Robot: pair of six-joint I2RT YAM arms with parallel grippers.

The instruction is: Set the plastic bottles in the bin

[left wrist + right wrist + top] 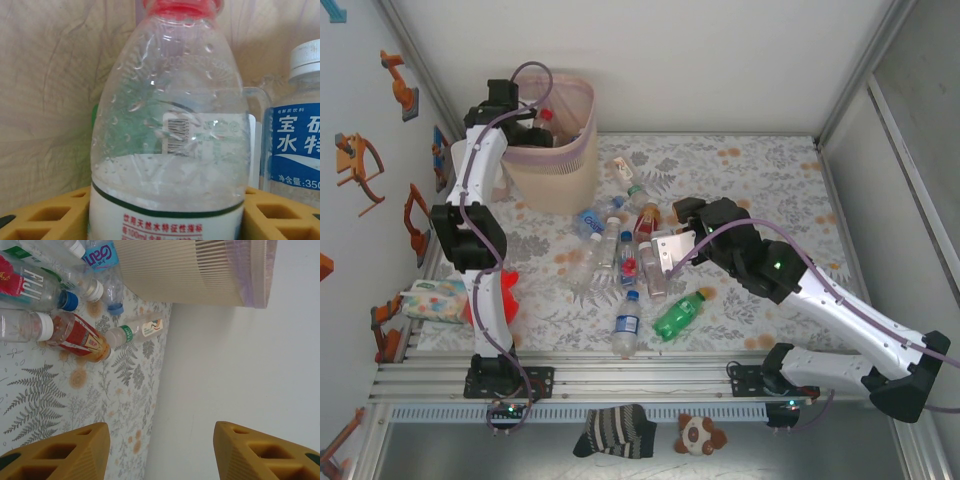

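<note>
My left gripper (534,127) hangs over the mouth of the beige bin (565,178) with its pink liner. It is opening around a clear red-capped plastic bottle (170,150), whose sides sit against both yellow fingers. Inside the bin, a white-capped bottle with a blue label (300,145) lies beside it. Several more plastic bottles (620,250) lie clustered mid-table, with a green one (678,314) and a blue-labelled one (627,325) nearer the front. My right gripper (667,252) hovers at the cluster's right edge. In its wrist view the right gripper (160,450) is open with nothing between its fingers.
A red plush toy (505,292) and a tissue box (435,300) sit at the front left, beside the left arm. A striped sock (615,430) and a small plush (700,434) lie below the rail. White walls enclose the table on three sides.
</note>
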